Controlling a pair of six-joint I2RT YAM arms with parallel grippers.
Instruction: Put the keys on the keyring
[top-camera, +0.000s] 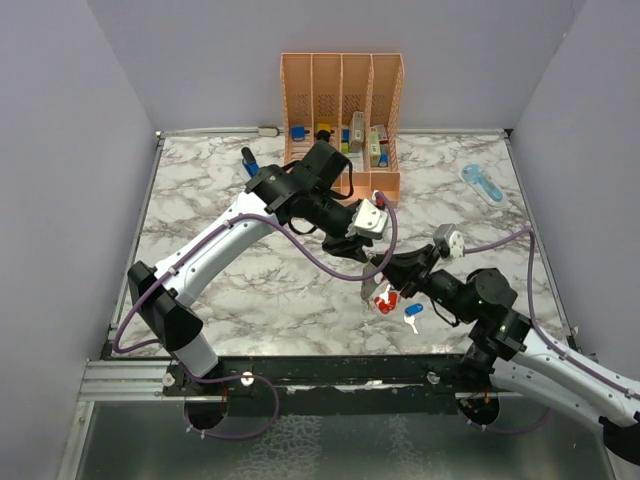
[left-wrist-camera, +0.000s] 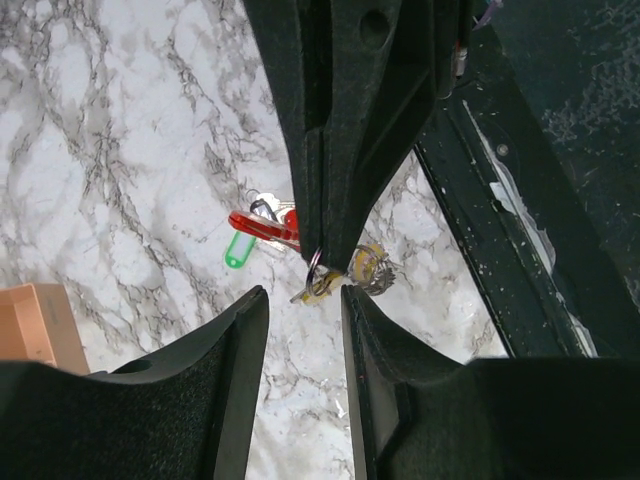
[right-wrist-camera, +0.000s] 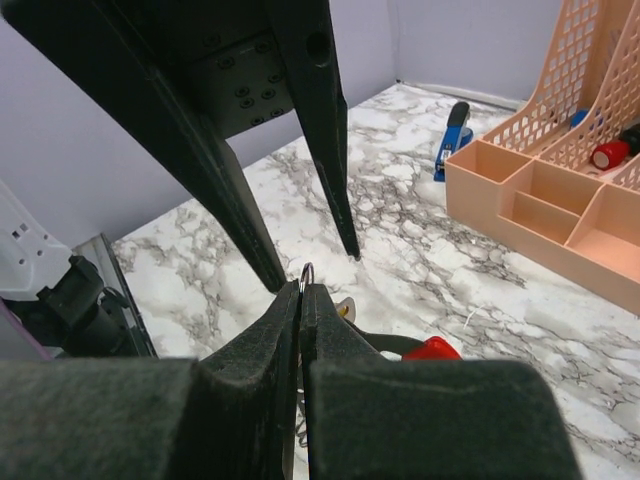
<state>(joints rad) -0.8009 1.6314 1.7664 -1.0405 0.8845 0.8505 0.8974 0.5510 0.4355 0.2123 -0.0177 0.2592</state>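
My right gripper (right-wrist-camera: 303, 290) is shut on the thin silvery keyring (right-wrist-camera: 306, 271) and holds it above the marble table. In the left wrist view the keyring (left-wrist-camera: 314, 264) pokes out below the right gripper's shut fingers (left-wrist-camera: 330, 200). A yellow-headed key (left-wrist-camera: 322, 287) and a short chain (left-wrist-camera: 375, 270) hang from it. The red strap (left-wrist-camera: 262, 226) and a green-tagged key (left-wrist-camera: 237, 250) lie just behind. My left gripper (left-wrist-camera: 305, 300) is open and empty, its fingertips on either side of the ring. A blue key (top-camera: 412, 312) lies on the table beside the red strap (top-camera: 385, 300).
The orange slotted rack (top-camera: 342, 110) stands at the back centre with small items in it. A dark-blue pen-shaped tool (top-camera: 250, 160) lies to its left. A pale-blue gadget (top-camera: 483, 183) lies at the back right. The table's black front rail (left-wrist-camera: 500, 200) is close by.
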